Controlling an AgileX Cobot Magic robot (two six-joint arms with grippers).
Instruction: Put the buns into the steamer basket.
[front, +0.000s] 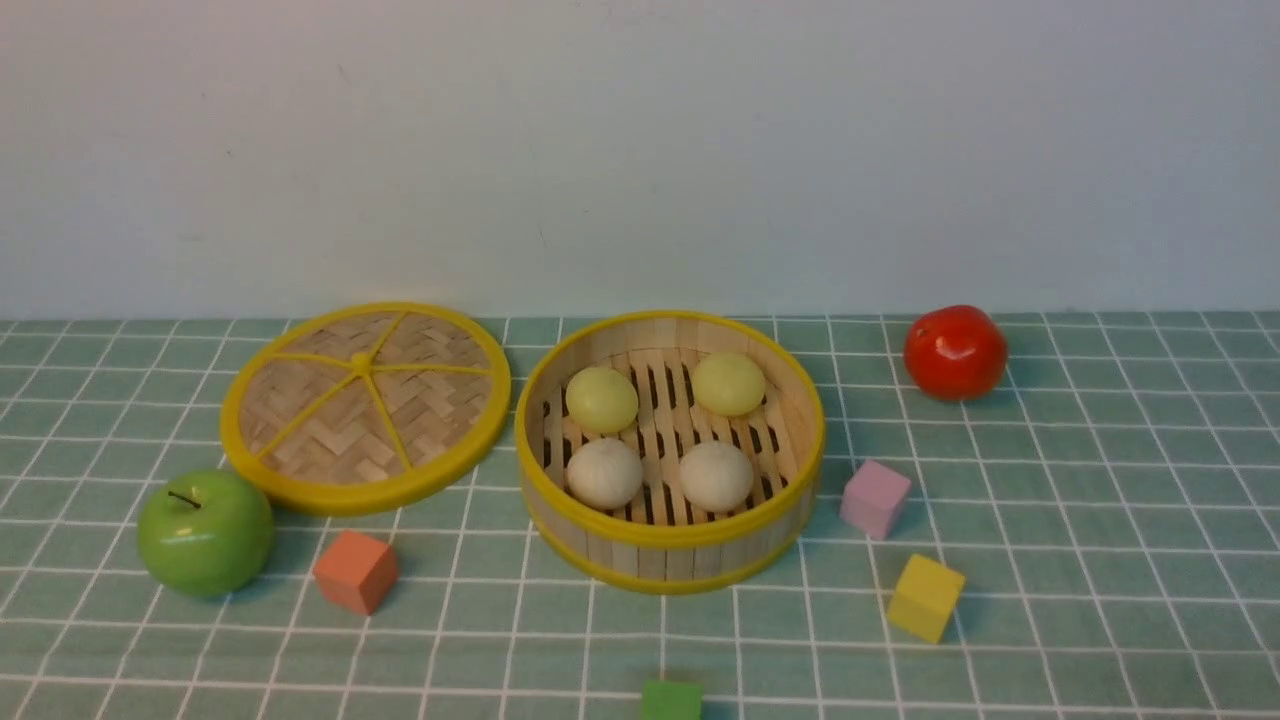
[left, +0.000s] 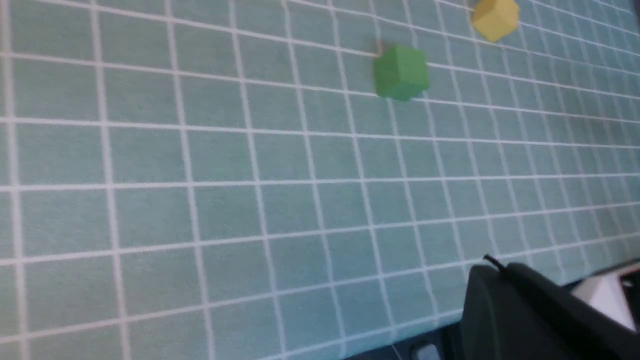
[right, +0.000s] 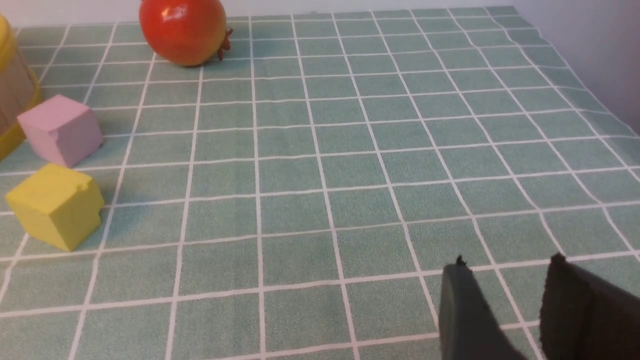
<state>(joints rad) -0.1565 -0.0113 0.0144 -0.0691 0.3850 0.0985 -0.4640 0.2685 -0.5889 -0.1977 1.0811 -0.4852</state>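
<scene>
Buns (front: 660, 430), all four, sit inside the steamer basket (front: 670, 545); right gripper (right: 505, 267) slightly parted and empty, left gripper (left: 505, 310) unclear.

Round bamboo steamer basket (front: 670, 545) centre, top unobstructed. Flat woven lid (front: 365, 405) just left of it, narrow gap. Green apple (front: 205, 532), orange cube (front: 355, 570) near-left. Pink cube (front: 875, 497) just right of basket; yellow cube (front: 925, 597) near-right; green cube (front: 671, 700) near edge. Red pomegranate (front: 955, 352) far right. Right side beyond cubes open cloth.
</scene>
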